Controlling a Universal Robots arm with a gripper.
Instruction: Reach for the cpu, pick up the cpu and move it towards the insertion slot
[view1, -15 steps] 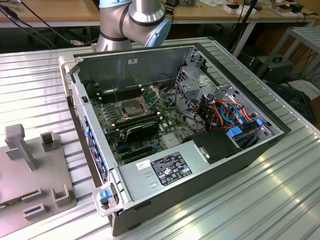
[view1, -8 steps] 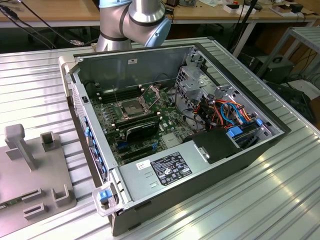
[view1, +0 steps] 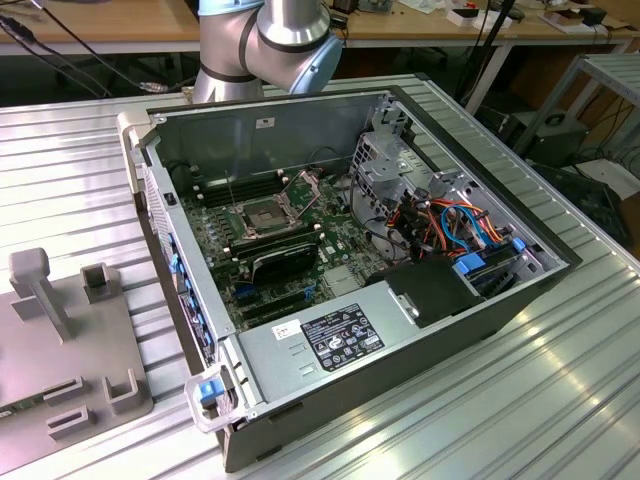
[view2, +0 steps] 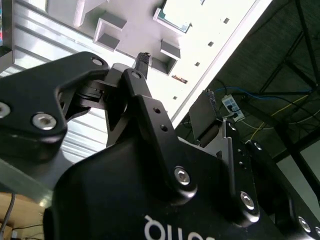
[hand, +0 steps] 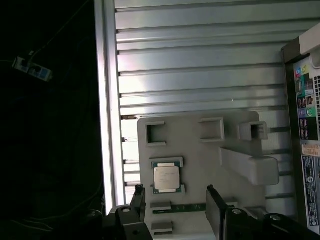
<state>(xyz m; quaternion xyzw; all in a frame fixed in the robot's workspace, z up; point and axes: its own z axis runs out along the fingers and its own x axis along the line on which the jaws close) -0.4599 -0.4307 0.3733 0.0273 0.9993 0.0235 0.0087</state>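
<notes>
Exterior view crops the arm (view1: 262, 40); grey tray (view1: 60, 350) too.

Beside case (hand: 306, 150) — cpu (hand: 166, 177) on tray (hand: 200, 161)

The cpu (hand: 166, 178), a pale square chip, lies flat on the grey fixture (hand: 200, 160); the insertion slot (view1: 262, 215), metal-framed and dark-centred, sits on the motherboard (view1: 338, 238)

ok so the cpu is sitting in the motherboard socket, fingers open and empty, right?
Not quite. The cpu is not in the socket; it lies on the grey holder plate, as the first wrist view shows. The rest holds: the fingers are open and empty.
</notes>
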